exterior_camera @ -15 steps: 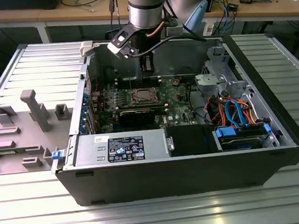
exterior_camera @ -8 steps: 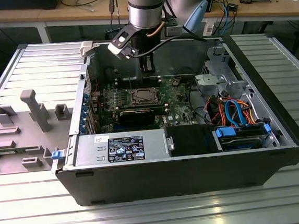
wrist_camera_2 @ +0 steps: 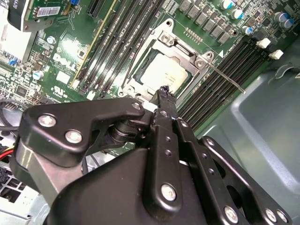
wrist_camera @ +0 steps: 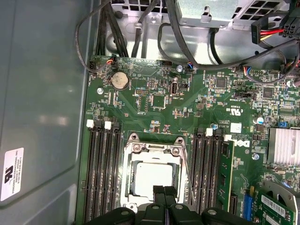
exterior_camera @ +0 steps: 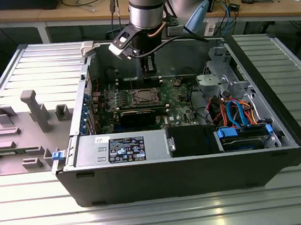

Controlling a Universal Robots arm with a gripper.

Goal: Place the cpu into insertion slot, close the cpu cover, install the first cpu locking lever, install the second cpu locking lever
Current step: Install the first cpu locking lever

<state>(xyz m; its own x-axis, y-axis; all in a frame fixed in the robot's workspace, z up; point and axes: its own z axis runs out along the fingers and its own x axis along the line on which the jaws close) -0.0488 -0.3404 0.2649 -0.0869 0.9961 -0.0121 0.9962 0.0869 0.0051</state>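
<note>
- Setting: a ribbed metal tabletop (exterior_camera: pixel 149 218) carries one open computer case (exterior_camera: pixel 172 179), which fills the middle of the exterior view. Loose cables lie along the upper edge of that frame.
- At the exterior view's left, beside the case, stands one grey moulded fixture (exterior_camera: pixel 34 112).
- Inside the case lie one green motherboard (exterior_camera: pixel 175 97) and, at lower centre of the frame, one labelled power supply box (exterior_camera: pixel 122 146).
- Arm: one, coming down from the upper centre of the exterior view. Its one tool (exterior_camera: pixel 148 69) hangs inside the case over the board.
- Tool state: in the first wrist view the two fingers (wrist_camera: pixel 159 193) sit pressed together with a thin seam between them and nothing clamped.
- Insertion slot (exterior_camera: pixel 141 96): one, at the board's middle. In the exterior view it lies just below and slightly left of the tool tip.
- Cpu (wrist_camera: pixel 151 179): one, seated in the slot, its pale metal top facing up.
- Cpu cover (wrist_camera: pixel 152 149): one, lying flat around the chip, whose top shows through the window.
- Relation: in both wrist views the tool (wrist_camera_2: pixel 164 91) tip sits at the edge of the cpu (wrist_camera_2: pixel 164 75) and cover. Whether it touches them cannot be told.
- Lever rods (wrist_camera_2: pixel 225 77): two thin metal rods counted, one running from a socket corner out across the black memory slots. In the first wrist view the other runs along one side of the socket. Whether they are latched cannot be told.
- Memory slots: two banks, one on each side of the socket.
- Coin cell (wrist_camera: pixel 119 80): one, on the board, well apart from the socket.
</note>
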